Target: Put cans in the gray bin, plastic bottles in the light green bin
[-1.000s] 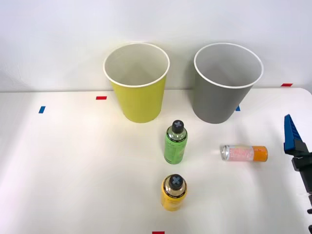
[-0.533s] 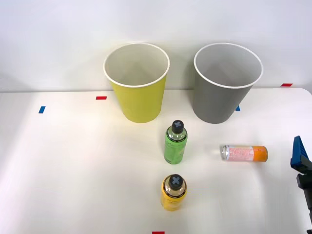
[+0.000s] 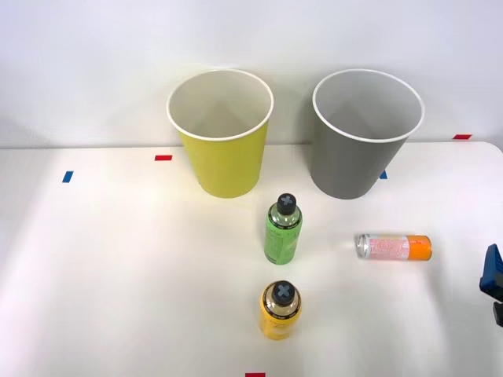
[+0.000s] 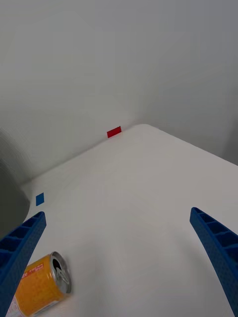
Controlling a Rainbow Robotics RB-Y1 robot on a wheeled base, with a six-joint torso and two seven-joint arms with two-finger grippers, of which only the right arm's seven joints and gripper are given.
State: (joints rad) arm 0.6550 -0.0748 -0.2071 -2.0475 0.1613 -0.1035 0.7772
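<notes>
Right hand [image 4: 119, 277] hangs spread wide and empty near the pale pink can [image 3: 394, 247], which lies sideways on the counter [image 3: 118, 275], orange end toward it.

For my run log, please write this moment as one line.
right gripper: jaws open, holding nothing | pink can: lying on table | green bottle, yellow bottle: upright, not binned

front view looks down on the table [image 3: 118, 275]; wrist view skims it low.

bottles [image 3: 283, 231] – 2 | can [image 3: 394, 247] – 1 | bins [image 3: 221, 130] – 2
</notes>
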